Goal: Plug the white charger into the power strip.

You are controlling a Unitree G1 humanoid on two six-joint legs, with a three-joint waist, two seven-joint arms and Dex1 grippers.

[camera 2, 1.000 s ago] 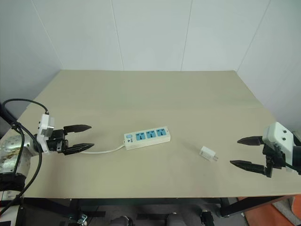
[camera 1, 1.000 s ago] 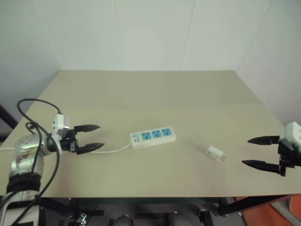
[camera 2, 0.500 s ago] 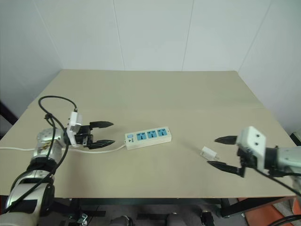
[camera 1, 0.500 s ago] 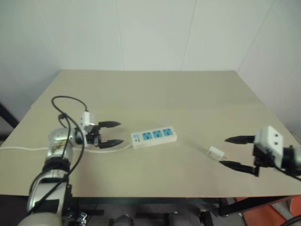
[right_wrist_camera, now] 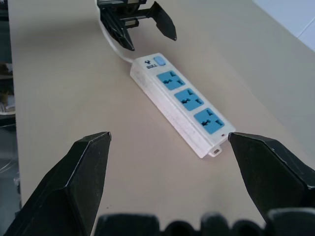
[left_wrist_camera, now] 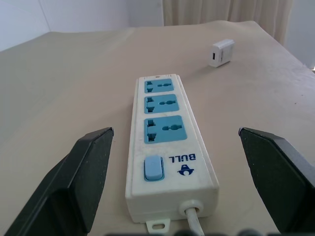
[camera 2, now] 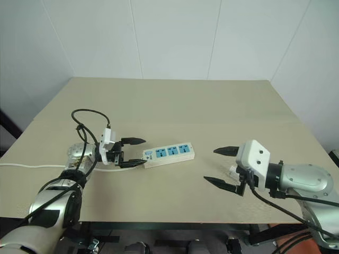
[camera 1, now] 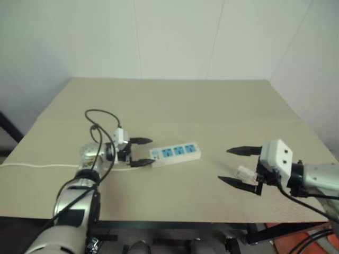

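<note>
Black fingers of the left gripper (camera 2: 132,152) stand wide apart and empty, flanking the switch end of the power strip (camera 2: 168,151) without touching it. The strip lies flat on the tan table (camera 2: 175,106), blue sockets up, its thin white cord (camera 2: 32,165) trailing off toward the table's left edge. The right gripper (camera 2: 222,167) also has its fingers spread and holds nothing; the white charger (left_wrist_camera: 220,52) lies on the table well right of the strip, just beside this gripper and partly hidden behind its white housing in the head views. Bare tabletop separates strip and charger. White panelled walls (camera 2: 175,37) rise behind the table's far edge, and much of the far surface lies open.
</note>
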